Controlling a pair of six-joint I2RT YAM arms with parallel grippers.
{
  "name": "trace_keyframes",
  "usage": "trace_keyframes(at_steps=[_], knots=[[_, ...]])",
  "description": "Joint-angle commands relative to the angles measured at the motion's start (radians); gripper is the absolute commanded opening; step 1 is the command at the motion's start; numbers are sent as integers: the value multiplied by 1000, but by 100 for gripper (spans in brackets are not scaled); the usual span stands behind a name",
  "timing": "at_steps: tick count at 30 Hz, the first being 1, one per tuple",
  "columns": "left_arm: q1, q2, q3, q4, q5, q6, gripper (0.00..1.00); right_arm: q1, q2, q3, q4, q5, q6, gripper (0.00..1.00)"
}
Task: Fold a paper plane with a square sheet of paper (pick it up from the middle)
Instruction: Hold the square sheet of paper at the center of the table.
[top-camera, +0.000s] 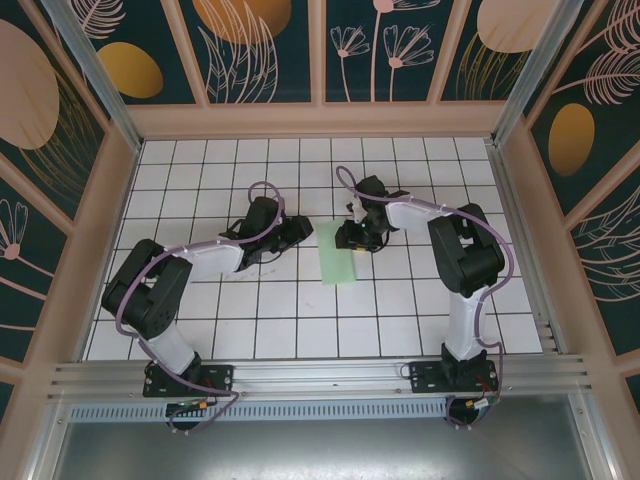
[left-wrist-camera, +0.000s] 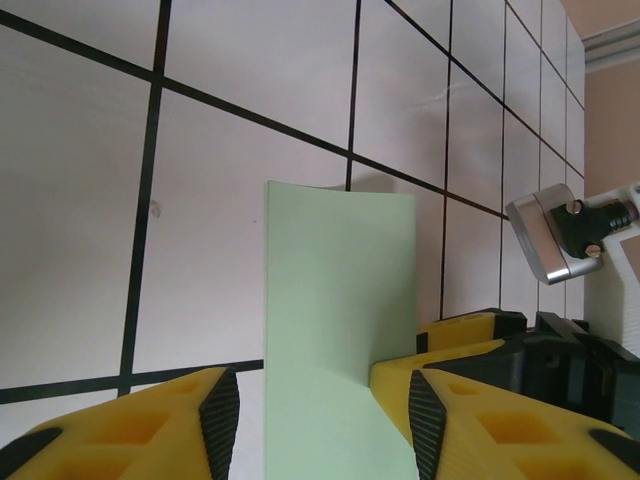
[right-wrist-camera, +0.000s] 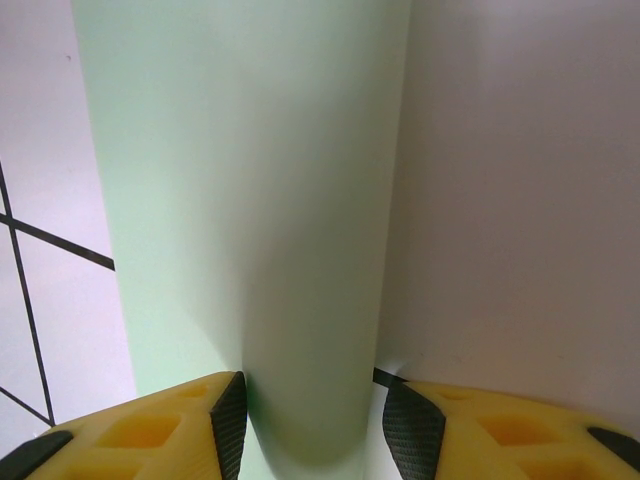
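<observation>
The task is at its beginning, as far as I can judge. The square sheet of paper lies on the tiled surface in the middle, between the two arms. From above it shows as a narrow strip and not as a full square, so I think it is bent over in half along its length.

In the right wrist view the bend looks round and soft. It is a loose curve of paper, not a sharp crease. So the first fold is begun but, in my judgement, not yet pressed flat.

The left jaws stand apart, one on each side of the paper's near end. A bare strip of surface shows between one pad and the paper's edge, so these jaws do not clamp the sheet.

The right jaws are about half closed, and the rounded bend of the paper sits between the pads. Whether they really pinch it or only stand around it, I cannot tell.

Nearly all the work is left: to flatten the middle crease, to fold the corners into a pointed nose, and to fold the wings. No point or wing shows on the paper.
</observation>
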Motion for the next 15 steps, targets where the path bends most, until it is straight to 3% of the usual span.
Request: trace_keyframes(at_steps=[1,15], knots=[[-1,11,11,-10,-28,5,50,-18,215,-79,50,311,-47,50],[-2,52,16,31,36,5,50,-12,233,-67,46,312,-49,49]])
